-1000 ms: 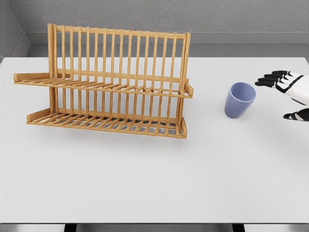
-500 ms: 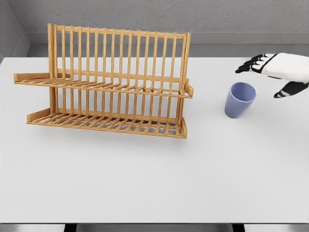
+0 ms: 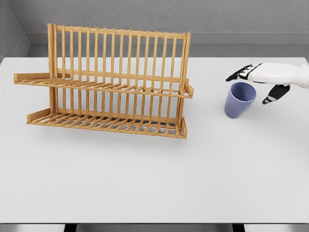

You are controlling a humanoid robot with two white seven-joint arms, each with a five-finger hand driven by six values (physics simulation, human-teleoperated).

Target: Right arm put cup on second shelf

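Hovering just above the cup (image 3: pixel 239 99), the right robot hand (image 3: pixel 263 79) has fingers spread, holding nothing. Cup stands upright on the counter (image 3: pixel 154 179), right of the 2-shelf rack (image 3: pixel 108 82).

Before me a white worktop (image 3: pixel 145 183), flat, fills most of the view. Grey wall (image 3: pixel 193 14) runs behind its far edge. A grey ledge (image 3: pixel 241 37) sits at the wall's foot, along the back.
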